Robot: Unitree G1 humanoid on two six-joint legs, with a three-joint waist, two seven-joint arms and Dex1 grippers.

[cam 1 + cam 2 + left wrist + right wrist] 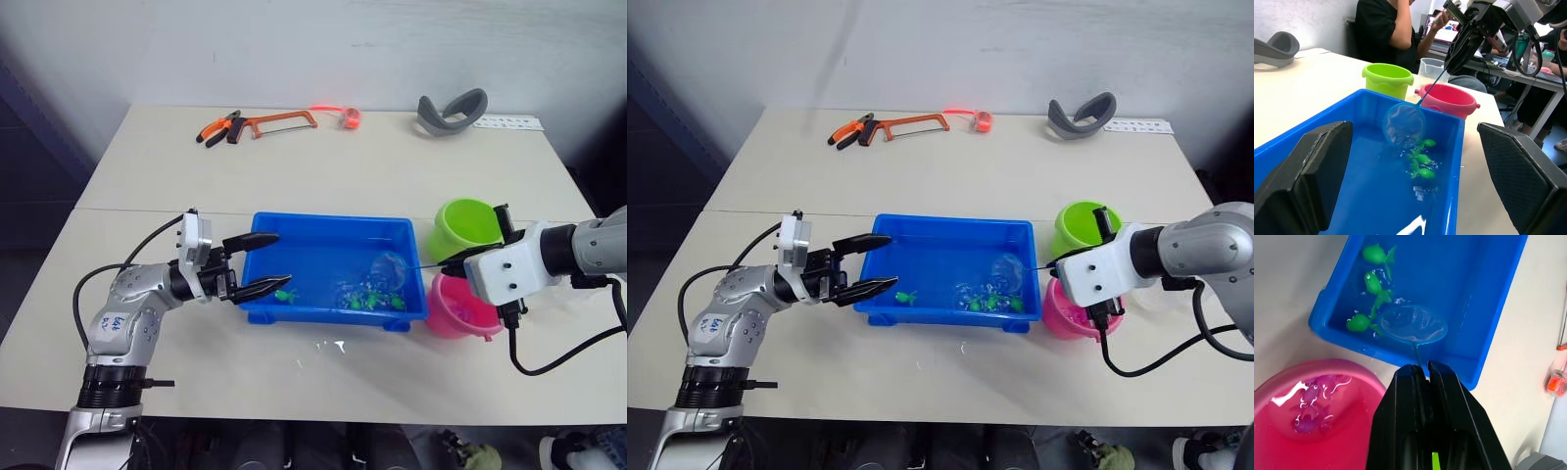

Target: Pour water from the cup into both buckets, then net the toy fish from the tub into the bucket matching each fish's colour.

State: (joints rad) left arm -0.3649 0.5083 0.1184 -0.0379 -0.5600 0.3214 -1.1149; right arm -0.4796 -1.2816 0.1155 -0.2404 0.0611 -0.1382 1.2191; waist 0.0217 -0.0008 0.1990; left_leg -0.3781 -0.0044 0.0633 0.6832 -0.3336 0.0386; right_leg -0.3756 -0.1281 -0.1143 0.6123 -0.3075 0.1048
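The blue tub (323,220) sits mid-table with water in it. Several green toy fish (377,301) float near its right front corner, and one more (285,294) lies further left. My right gripper (1420,370) is shut on the thin handle of the net (389,264), whose hoop hangs empty over the tub just beside the green fish. My left gripper (283,258) is open at the tub's left end, one finger over the water, the other outside the front wall. The pink bucket (456,308) holds water and purple fish (1312,401). Behind it stands the green bucket (462,225). The clear cup (1431,72) stands beyond the buckets.
Pliers (217,127), a hacksaw (279,121), an orange tape (350,117), a grey curved band (451,111) and a white strip (509,122) lie along the far edge. Water spots (328,345) mark the table before the tub. A person in black (1386,24) sits beyond the table.
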